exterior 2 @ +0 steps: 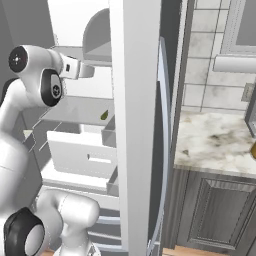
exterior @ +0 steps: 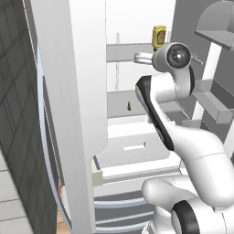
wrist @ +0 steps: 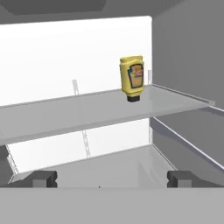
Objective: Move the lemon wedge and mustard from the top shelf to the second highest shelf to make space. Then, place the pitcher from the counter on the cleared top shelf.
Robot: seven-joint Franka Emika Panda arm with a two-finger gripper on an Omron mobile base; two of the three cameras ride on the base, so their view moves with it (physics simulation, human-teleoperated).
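The lemon wedge (exterior: 129,106) sits on the second highest shelf (exterior: 119,106), small, light and already moved. To its right and higher, the mustard (exterior: 158,36) stands cap-down on the top shelf (wrist: 78,114), near the right wall. It looks light, rigid and smooth-sided, so a squeeze across its label-height body seems safest. The gripper (wrist: 111,179) is spread wide, carrying nothing.

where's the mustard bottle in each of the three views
Left base view: the mustard stands top centre-right on the top shelf, above the arm.
Right base view: it is not in this picture.
Hand view: upper right of centre, standing on that shelf's right part.
Shared landmark: the fridge's white back wall.
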